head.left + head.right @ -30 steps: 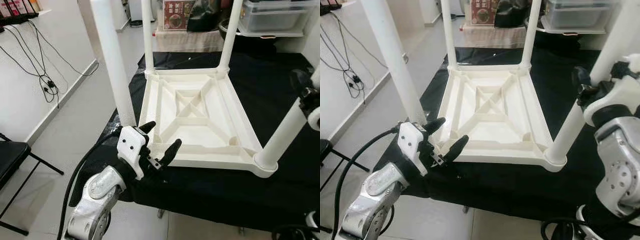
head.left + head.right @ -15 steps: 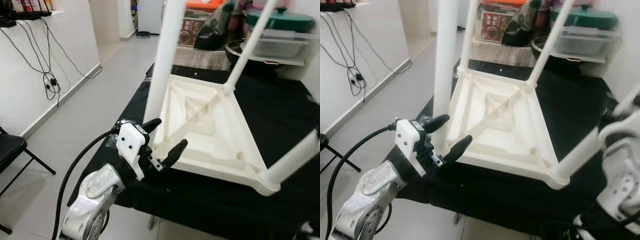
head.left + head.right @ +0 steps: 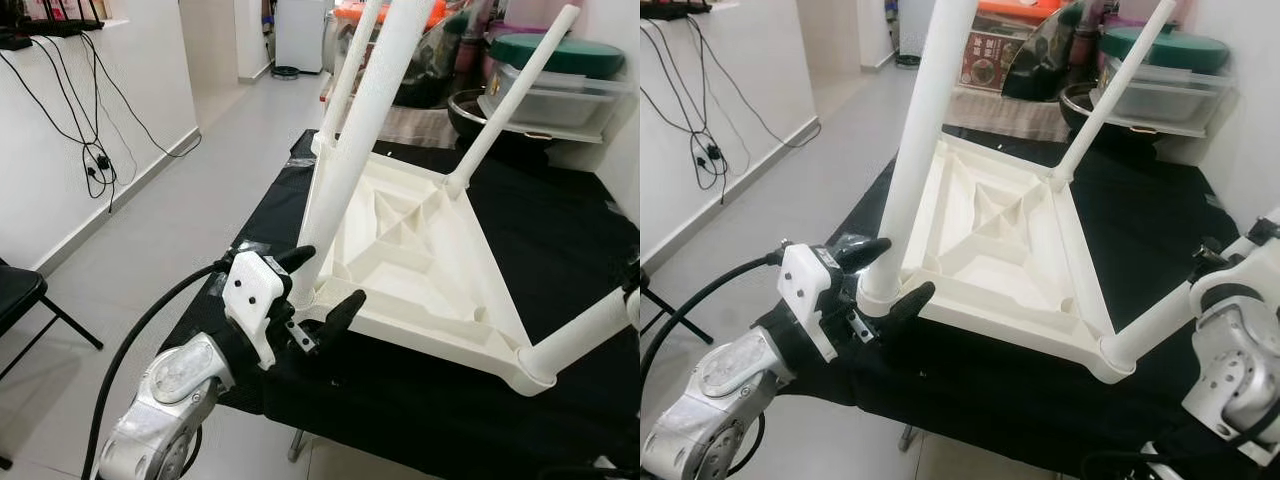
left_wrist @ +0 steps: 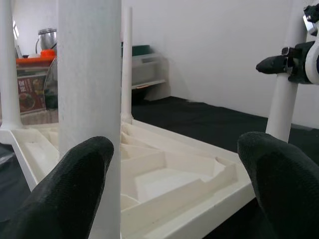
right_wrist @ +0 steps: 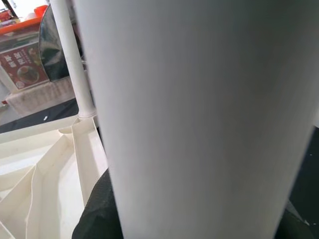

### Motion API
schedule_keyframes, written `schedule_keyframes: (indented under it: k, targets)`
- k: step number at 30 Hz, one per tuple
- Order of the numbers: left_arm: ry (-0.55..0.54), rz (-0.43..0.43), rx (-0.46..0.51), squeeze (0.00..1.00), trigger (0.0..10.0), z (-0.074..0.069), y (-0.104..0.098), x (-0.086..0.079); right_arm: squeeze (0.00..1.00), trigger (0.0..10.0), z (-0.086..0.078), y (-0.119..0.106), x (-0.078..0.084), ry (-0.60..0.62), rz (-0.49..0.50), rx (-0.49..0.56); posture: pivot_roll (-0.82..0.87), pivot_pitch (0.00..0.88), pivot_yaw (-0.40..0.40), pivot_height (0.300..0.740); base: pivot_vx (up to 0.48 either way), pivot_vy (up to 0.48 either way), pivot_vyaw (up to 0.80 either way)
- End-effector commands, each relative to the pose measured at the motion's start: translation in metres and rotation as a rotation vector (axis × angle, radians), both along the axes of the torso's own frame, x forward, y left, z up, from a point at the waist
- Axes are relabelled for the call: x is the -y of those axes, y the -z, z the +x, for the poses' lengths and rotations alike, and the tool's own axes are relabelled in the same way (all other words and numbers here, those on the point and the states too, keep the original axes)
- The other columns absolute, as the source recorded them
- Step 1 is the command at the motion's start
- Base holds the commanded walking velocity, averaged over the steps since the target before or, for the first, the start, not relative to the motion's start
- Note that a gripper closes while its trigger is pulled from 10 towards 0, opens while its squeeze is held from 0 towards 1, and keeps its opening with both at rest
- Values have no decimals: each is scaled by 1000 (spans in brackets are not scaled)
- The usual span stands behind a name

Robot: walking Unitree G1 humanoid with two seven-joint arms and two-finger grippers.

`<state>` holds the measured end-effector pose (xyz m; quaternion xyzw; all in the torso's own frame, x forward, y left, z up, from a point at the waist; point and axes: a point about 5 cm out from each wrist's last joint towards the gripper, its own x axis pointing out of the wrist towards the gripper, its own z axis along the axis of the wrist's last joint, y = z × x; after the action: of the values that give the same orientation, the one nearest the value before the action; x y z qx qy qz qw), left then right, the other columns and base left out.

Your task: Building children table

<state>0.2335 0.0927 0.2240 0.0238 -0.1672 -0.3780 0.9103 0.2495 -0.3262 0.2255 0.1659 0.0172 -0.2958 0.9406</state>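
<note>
A white plastic children's table [image 3: 420,250] lies upside down on the black-covered worktable [image 3: 430,400], its legs pointing up. My left gripper [image 3: 330,278] is open, with its fingers [image 4: 75,189] just short of the near-left leg [image 3: 360,140], apart from it. Further right, the near-right leg [image 3: 1160,325] slants off to the right, and my right gripper [image 3: 1225,262] is shut on it partway up. From the left wrist view, that right gripper [image 4: 284,62] clasps the same leg. Two far legs [image 3: 505,100] stand in their corner sockets.
Behind the worktable stand clear storage bins [image 3: 560,95], a green-lidded pot [image 3: 555,50] and a printed box [image 3: 995,60]. Open floor [image 3: 170,220] runs along the left, with cables [image 3: 100,150] hanging on the wall and a black folding chair [image 3: 15,300] at the near left.
The head view has shifted and tilted. The near-left leg, earlier beside my left gripper, now stands just beyond its open fingers. My right gripper still holds the near-right leg.
</note>
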Motion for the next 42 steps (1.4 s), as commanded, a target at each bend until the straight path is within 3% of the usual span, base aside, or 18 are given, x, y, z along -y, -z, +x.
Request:
schedule_keyframes:
  k: [1, 2, 3, 4, 5, 13, 14, 20, 23, 24, 27, 32, 35, 36, 39, 42]
  targets:
    - [7, 10, -6, 0, 10000, -1, 0, -1, 0, 0, -4, 65, 0, 1, 205, -283, 21, 160, 45, 740, 0, 0, 0]
    - [7, 10, -6, 0, 10000, -1, 0, -1, 0, 0, -4, 65, 0, 1, 205, -283, 21, 160, 45, 740, 0, 0, 0]
    - [11, 13, -6, 0, 10000, -1, 0, 1, 0, 7216, 4, 52, -5, -41, 157, -223, 20, 155, 44, 740, 0, 0, 0]
    - [11, 13, -6, 0, 10000, -1, 0, 1, 0, 7216, 4, 52, -5, -41, 157, -223, 20, 155, 44, 740, 0, 0, 0]
    - [16, 13, -2, 0, 10000, -1, -1, 3, 0, 10000, 16, 31, -16, -113, 86, -132, 18, 147, 37, 740, 0, 0, 0]
    - [1, 12, 4, 0, 10000, 0, -3, 2, 0, 10000, 35, 8, -42, -220, -33, -19, 23, 134, 18, 740, 0, 0, 0]
    - [-3, 11, 3, 0, 10000, 0, -3, 2, 1000, 10000, 36, 6, -44, -224, -51, -14, 22, 134, 15, 740, 0, 0, 0]
    - [-13, 10, 5, 0, 10000, 0, -4, 0, 1000, 10000, 38, -2, -53, -250, -65, 17, 20, 137, 13, 740, 0, 0, 0]
    - [-16, 11, 6, 0, 10000, 1, -3, 0, 1000, 10000, 39, -11, -74, -354, -82, 57, 9, 140, 12, 740, 0, 0, 0]
    - [-16, 11, 6, 0, 10000, 1, -3, 0, 1000, 10000, 39, -11, -74, -354, -82, 57, 9, 140, 12, 740, 0, 0, 0]
    - [-16, 9, 8, 0, 10000, 2, -3, 2, 1000, 10000, 36, -13, -109, -541, -86, 104, 4, 140, 10, 740, 0, 0, 0]
    - [-18, 10, 10, 0, 10000, 3, -3, 3, 1000, 10000, 36, -12, -116, -575, -91, 105, 5, 139, 11, 740, 0, 0, 0]
    - [-51, 20, 15, 0, 10000, 6, -3, 0, 1000, 10000, 39, -2, -158, -745, -72, 78, 7, 136, 9, 740, 0, 0, 0]
    - [-51, 20, 15, 0, 10000, 6, -3, 0, 1000, 10000, 39, -2, -158, -745, -72, 78, 7, 136, 9, 740, 0, 0, 0]
    - [-53, 25, 14, 0, 10000, 6, -2, 2, 1000, 10000, 42, 6, -190, -852, -60, 63, 12, 133, 4, 740, 0, 0, 0]
    - [-55, 29, 14, 0, 10000, 6, -2, 2, 1000, 10000, 45, 6, -207, -903, -43, 71, 20, 132, 4, 740, 0, 0, 0]
